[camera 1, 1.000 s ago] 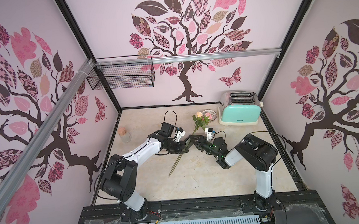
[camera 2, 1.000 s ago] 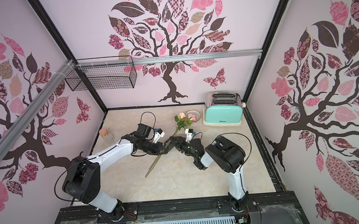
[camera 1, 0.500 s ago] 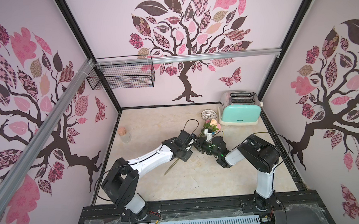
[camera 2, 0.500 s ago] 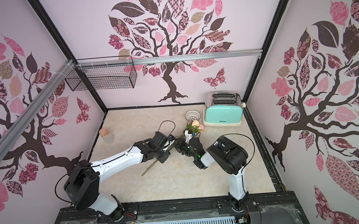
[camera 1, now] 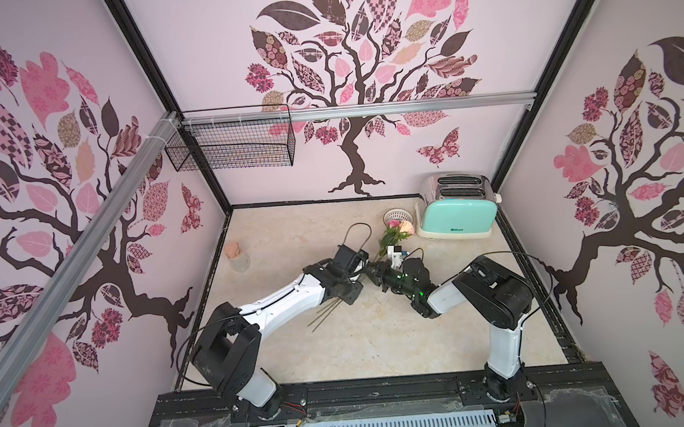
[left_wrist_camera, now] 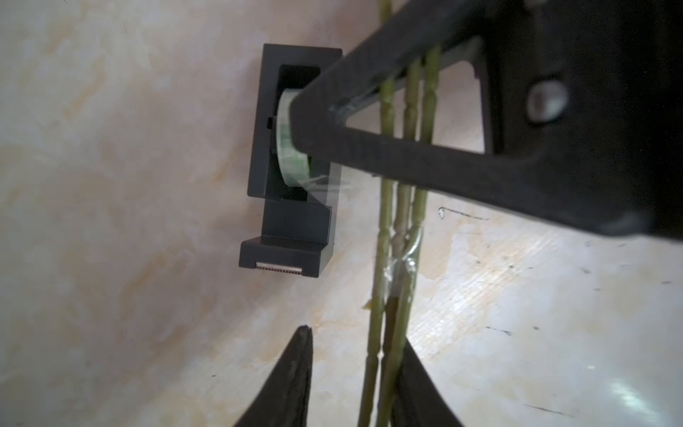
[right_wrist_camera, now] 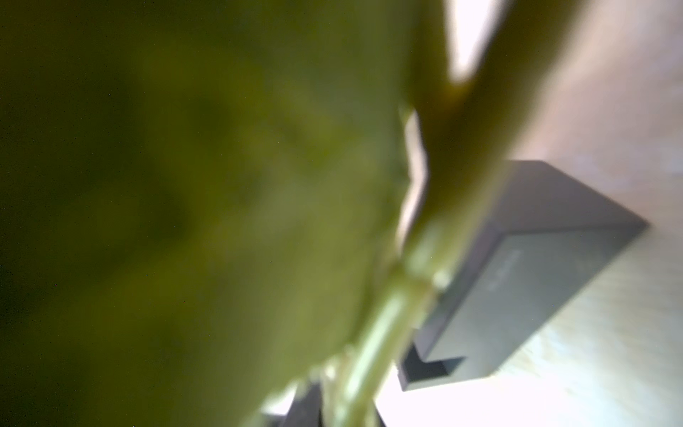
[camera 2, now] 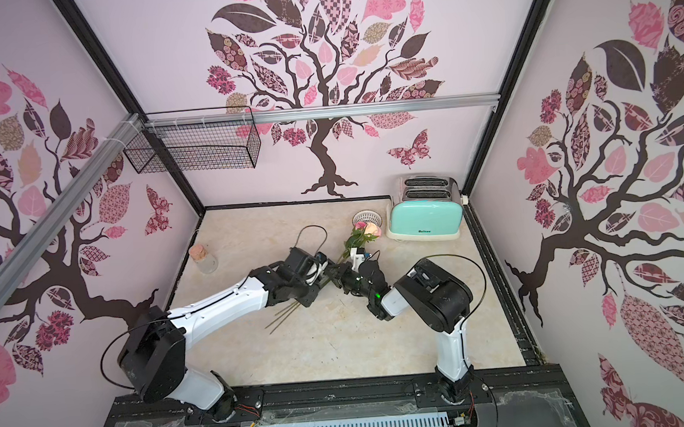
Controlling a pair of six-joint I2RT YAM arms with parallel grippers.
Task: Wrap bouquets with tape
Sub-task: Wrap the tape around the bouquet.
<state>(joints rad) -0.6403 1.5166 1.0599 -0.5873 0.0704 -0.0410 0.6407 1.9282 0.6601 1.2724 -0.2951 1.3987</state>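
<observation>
The black dispenser hangs in the air by its tape just beside the left pincer and cradles the pale roll of tape, with a clear strand trailing from the roll toward the stems. Beyond the right pincer a white mesh bowl sits beside the toaster. The blooms cover its near rim, so what it holds cannot be told. A corked jar stands well apart, on the left pincer's side. The right pincer is pressed together on the three stems of the bouquet, while the left pincer is spread, the stems running between its fingers. A crumpled clear wrap binds the stems between the two pincers. The right wrist view is almost all blurred green, with only a corner of the dispenser showing, and under the arms in both top views the dispenser is hard to pick out. A second ago the left pincer was the one clamped and the right one parted — and the blooms stood to one side of the bowl, not in front of it.
</observation>
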